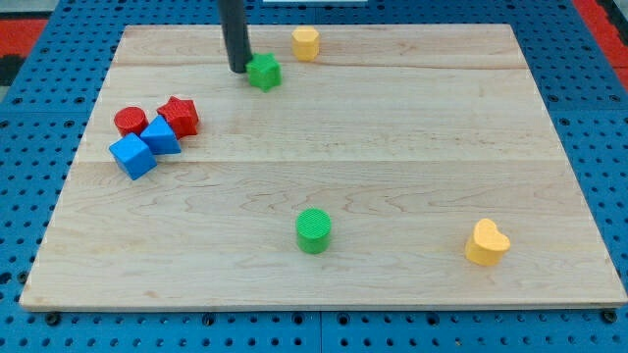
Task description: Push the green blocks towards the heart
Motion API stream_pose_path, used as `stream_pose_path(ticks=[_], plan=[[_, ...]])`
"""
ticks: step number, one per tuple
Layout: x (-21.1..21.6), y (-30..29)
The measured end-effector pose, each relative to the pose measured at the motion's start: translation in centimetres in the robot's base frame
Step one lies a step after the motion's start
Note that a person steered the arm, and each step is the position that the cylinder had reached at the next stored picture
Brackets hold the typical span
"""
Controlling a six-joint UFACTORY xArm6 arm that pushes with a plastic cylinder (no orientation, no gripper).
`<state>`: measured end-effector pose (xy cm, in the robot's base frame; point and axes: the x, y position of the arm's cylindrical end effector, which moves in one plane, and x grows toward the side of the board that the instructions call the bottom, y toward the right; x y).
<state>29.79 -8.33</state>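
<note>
A: Where's my tip (238, 70)?
B: A bare rod end, no fingers, touching the green star-shaped block (264, 72) at its nine o'clock.
A: The rest?
B: Green cylinder block (314, 230) sits low-centre; yellow heart-shaped block (487, 242) at its three o'clock on the pale wooden board (392, 147).

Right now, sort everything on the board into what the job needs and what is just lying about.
Needed: green star, touching my tip on the tip's right; green cylinder; yellow heart.

Lying about: yellow block at the view's top; red star; red cylinder; blue cube; blue triangle.
</note>
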Motion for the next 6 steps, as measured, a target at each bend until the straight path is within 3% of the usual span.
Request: stream_pose_path(ticks=[1,2,4,6], plan=[[1.8,3.9],[-0.5,3.9],[1.6,10.2],[1.9,10.7]])
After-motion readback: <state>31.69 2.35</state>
